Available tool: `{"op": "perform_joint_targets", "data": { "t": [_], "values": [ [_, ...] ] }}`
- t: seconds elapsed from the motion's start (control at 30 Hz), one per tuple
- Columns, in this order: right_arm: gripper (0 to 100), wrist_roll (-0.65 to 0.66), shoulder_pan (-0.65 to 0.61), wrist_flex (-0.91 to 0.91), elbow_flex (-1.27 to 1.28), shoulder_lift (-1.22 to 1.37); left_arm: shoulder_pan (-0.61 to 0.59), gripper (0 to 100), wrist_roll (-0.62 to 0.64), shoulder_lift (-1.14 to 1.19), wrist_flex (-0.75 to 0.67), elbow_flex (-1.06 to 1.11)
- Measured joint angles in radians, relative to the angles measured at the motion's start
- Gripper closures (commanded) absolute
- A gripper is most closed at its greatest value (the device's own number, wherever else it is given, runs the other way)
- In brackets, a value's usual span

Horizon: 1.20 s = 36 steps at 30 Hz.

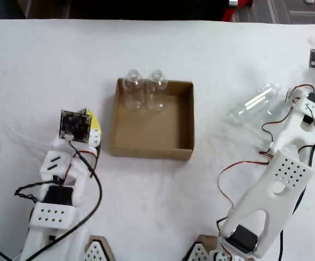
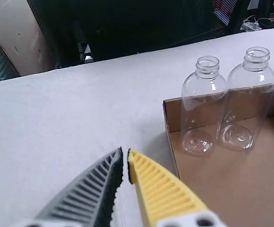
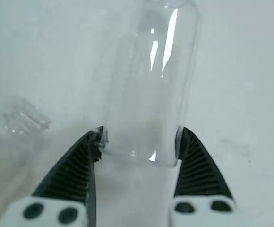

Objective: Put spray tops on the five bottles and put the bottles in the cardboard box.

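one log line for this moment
left gripper shut, empty, beside cardboard box | right gripper shut on lying bottle | two bottles upright in box, no spray tops

— What sort of place is this?
— A robotics lab or workshop, I'd say. On the white table (image 1: 212, 49) stand two printed plastic arms (image 1: 271, 190) with loose wires (image 1: 96, 182) and a bare circuit board (image 1: 73, 126).
— And past the table?
— A dark room, with cables (image 2: 260, 22) beyond its far edge.
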Motion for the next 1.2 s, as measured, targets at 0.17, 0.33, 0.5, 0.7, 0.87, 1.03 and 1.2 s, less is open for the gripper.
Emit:
{"op": "perform_joint_targets", "data": {
  "t": [0.17,0.33,0.5,0.7,0.87,1.03,1.2],
  "values": [
    [97.9,0.035,0.011,0.307,-0.086,-0.066,0.000,98,0.000,0.000,0.000,0.000],
    [97.9,0.166,-0.011,0.620,-0.149,-0.112,0.000,98,0.000,0.000,0.000,0.000],
    [97.9,0.190,-0.017,0.746,-0.163,-0.123,0.000,98,0.000,0.000,0.000,0.000],
    [98.2,0.196,-0.017,0.870,-0.264,-0.213,0.000,98,0.000,0.000,0.000,0.015],
    [98.2,0.196,-0.002,0.876,-0.290,-0.422,0.000,98,0.000,0.000,0.000,0.015],
    [98.2,0.270,-0.002,0.878,-0.184,-0.677,0.000,98,0.000,0.000,0.000,0.015],
    [98.1,0.407,-0.048,0.878,0.167,-0.974,0.000,98,0.000,0.000,0.000,0.015]
  ]
}}
